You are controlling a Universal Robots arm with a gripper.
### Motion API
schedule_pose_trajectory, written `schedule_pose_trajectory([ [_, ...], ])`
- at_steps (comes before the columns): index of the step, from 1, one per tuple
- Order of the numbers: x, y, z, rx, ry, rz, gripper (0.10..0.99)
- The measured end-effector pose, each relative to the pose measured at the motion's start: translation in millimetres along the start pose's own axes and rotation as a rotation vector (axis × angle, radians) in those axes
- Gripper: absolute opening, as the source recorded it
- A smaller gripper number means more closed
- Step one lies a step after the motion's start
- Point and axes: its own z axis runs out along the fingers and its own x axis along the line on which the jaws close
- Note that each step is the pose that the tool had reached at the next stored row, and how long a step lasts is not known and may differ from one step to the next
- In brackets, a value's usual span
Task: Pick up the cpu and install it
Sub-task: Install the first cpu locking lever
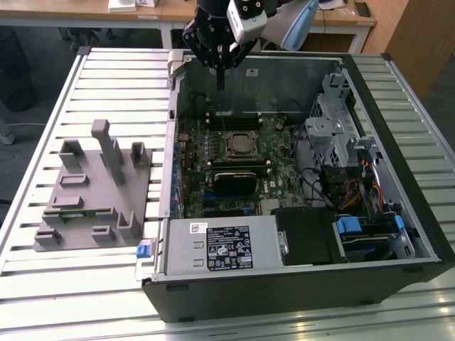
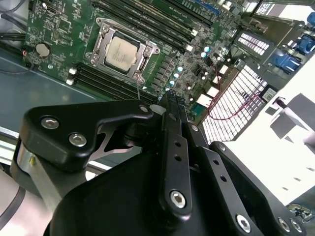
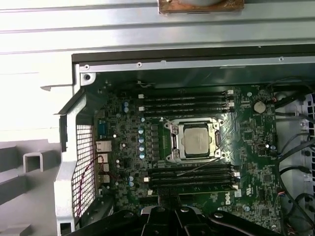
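Slatted table (image 1: 106, 78), computer case (image 1: 284, 291) — cpu (image 3: 195, 140) flat in socket (image 3: 172, 141), metal top up, jaws closed, empty.

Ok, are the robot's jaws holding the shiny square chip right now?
No, the cpu lies in the socket, and the jaws are closed on nothing, apart from it.

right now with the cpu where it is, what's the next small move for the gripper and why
Probably just lift the gripper straight up, clear of the case. The cpu already sits in its socket, and the gripper hangs above the motherboard, shut with nothing in it.
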Motion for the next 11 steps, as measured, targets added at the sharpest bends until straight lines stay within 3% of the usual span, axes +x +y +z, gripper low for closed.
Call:
schedule_pose_trajectory([
  [5, 2.9, 7.6, 5.2, 0.000, -0.0001, 0.000, 0.106],
  [11, 4.5, 7.9, 10.0, 0.000, -0.0001, 0.000, 0.106],
])
